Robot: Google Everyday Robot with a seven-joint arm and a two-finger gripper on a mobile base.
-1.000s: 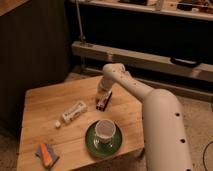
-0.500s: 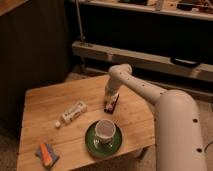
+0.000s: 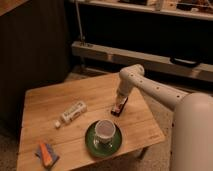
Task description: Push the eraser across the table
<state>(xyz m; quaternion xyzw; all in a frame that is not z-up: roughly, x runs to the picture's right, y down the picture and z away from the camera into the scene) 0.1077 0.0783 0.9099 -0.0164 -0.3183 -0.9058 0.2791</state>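
The eraser [image 3: 118,107] is a small dark oblong block with a reddish end, lying on the light plank table [image 3: 50,100] right of centre, near the far right part of the top. My gripper [image 3: 120,98] hangs down from the white arm and sits directly on the eraser's far end, touching or nearly touching it. The arm reaches in from the lower right.
A long white tube with a small cap [image 3: 72,113] lies left of the eraser. A white cup [image 3: 104,130] stands on a green plate [image 3: 90,141] at the front. An orange-and-grey flat item [image 3: 46,154] lies at the front left corner. The table's right edge is near the eraser.
The gripper has moved to the right across the table, and the eraser has slid right with it, away from the white tube.
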